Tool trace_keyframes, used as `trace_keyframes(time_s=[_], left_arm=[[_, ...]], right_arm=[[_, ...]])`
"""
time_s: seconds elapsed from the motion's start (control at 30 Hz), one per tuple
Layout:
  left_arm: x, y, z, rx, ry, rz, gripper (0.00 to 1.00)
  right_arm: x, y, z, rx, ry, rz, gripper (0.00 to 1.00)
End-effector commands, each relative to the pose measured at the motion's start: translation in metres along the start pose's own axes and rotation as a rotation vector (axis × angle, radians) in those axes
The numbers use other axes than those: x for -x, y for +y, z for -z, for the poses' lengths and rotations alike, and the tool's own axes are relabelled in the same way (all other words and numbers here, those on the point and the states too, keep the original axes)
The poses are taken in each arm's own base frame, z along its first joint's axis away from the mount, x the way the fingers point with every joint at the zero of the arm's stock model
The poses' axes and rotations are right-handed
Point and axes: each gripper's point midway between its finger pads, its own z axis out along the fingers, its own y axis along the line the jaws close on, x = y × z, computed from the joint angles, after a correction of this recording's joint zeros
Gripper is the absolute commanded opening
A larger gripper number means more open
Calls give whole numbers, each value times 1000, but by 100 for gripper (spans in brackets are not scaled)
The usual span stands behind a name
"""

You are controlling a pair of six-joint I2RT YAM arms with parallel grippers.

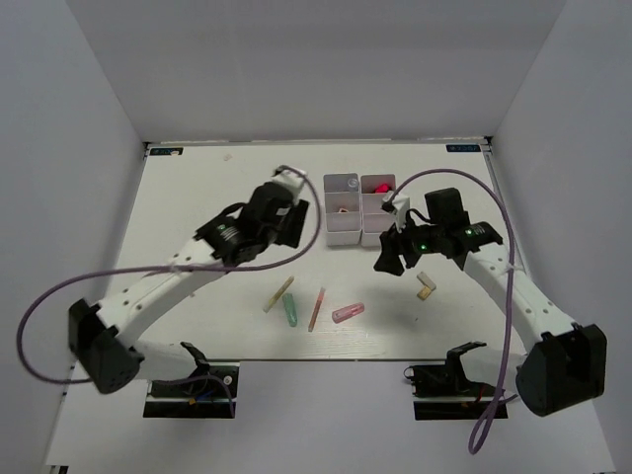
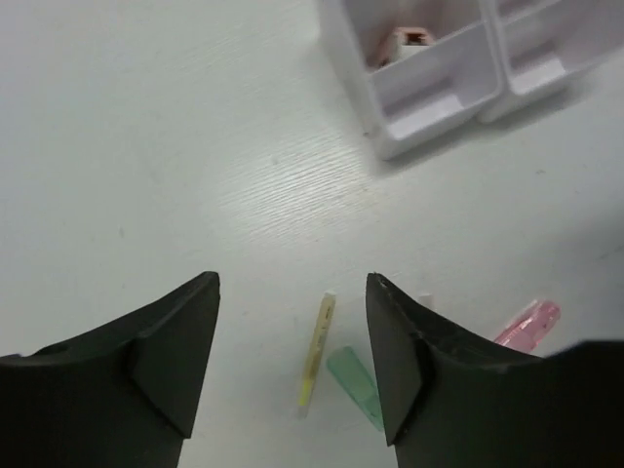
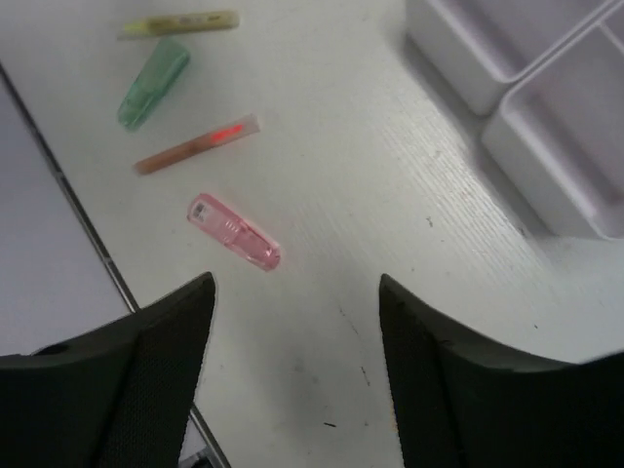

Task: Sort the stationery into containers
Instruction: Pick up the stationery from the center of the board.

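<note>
The white containers (image 1: 344, 234) stand at mid-table, a red-pink item (image 1: 377, 185) in one back compartment and a tan item (image 1: 342, 210) in a middle one. Loose stationery lies nearer me: a tan stick (image 1: 278, 294), a green tube (image 1: 290, 312), an orange stick (image 1: 317, 308), a pink tube (image 1: 348, 312) and a beige block (image 1: 427, 286). My left gripper (image 2: 292, 283) hovers open and empty left of the containers (image 2: 429, 107), above the yellowish stick (image 2: 317, 353) and green tube (image 2: 356, 385). My right gripper (image 3: 297, 283) hangs open and empty just past the pink tube (image 3: 234, 231).
The table's near edge (image 3: 68, 195) runs close beside the loose items in the right wrist view. White walls enclose the table on the left, right and back. Purple cables loop from both arms over the table sides.
</note>
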Motion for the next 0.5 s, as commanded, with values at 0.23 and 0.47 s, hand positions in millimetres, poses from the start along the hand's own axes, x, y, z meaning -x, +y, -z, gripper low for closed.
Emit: trace_keyframes(time_s=[0.23, 0.47], left_arm=[[-167, 66, 54, 112, 284, 274, 79], [-203, 85, 54, 93, 247, 465, 86]], right_arm=[[-12, 67, -4, 426, 83, 83, 42], [-74, 91, -27, 640, 180, 641, 63]])
